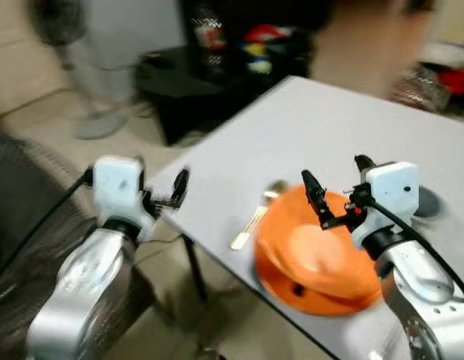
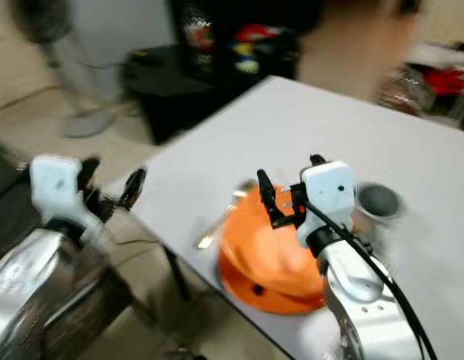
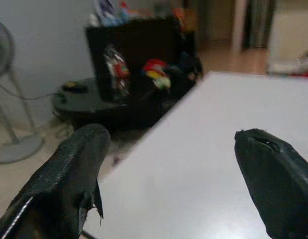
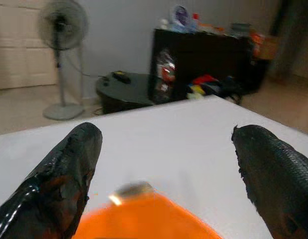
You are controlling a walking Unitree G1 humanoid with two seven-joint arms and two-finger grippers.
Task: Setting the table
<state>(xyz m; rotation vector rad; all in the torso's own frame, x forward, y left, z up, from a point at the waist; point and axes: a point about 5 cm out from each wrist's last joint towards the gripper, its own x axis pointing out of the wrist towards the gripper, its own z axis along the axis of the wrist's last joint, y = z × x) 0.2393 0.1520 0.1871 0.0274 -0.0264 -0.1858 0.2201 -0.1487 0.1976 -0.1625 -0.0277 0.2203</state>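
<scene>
An orange plate (image 1: 314,259) lies near the front edge of the pale grey table (image 1: 329,127). A gold spoon (image 1: 254,217) rests on the table just left of the plate, its bowl touching the rim. A metal cup (image 2: 378,201) stands right of the plate, partly behind my right wrist. My right gripper (image 1: 338,180) hovers open over the plate, nothing between its fingers (image 4: 69,169). Beside the table's left corner my left gripper (image 1: 168,193) is held open and empty, its fingertips (image 3: 79,164) pointing across the tabletop.
A dark woven chair (image 1: 14,195) stands at the left by my left arm. Beyond the table are a round black low table (image 1: 172,67), a black cabinet (image 4: 203,55) with colourful items, and a standing fan (image 4: 61,25). The views are blurred.
</scene>
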